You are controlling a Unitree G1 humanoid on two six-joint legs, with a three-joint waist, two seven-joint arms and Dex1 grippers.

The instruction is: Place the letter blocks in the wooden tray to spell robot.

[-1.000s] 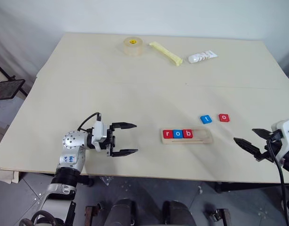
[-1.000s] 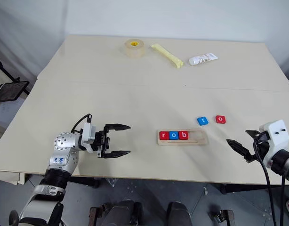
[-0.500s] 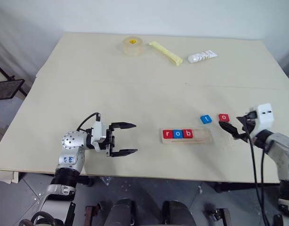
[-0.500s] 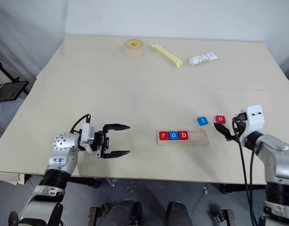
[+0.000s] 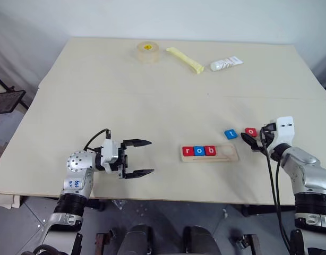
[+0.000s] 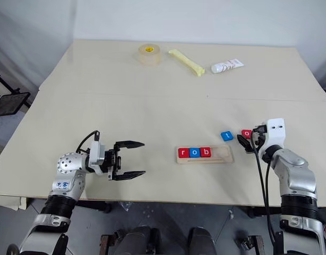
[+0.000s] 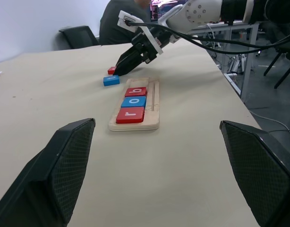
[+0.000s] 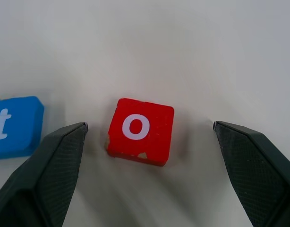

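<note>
The wooden tray (image 5: 230, 154) lies near the table's front, holding a red r (image 5: 188, 151), a blue o (image 5: 199, 151) and a red b (image 5: 209, 151) at its left end. Just behind its right end, a blue t block (image 5: 230, 134) and a red o block (image 5: 250, 131) lie loose on the table. My right gripper (image 5: 251, 139) is open and low at the red o block (image 8: 140, 131), one finger on each side and neither touching it. Left of the tray, my left gripper (image 5: 151, 156) is open and empty, pointing toward it.
A tape roll (image 5: 146, 52), a yellow stick (image 5: 186, 59) and a white tube (image 5: 225, 64) lie along the far edge. A person (image 7: 117, 23) sits beyond the table's right side. The front edge runs just below the tray.
My right gripper has swung in from the table's right front corner to straddle the red o block, still open. The left gripper and all blocks have stayed put.
</note>
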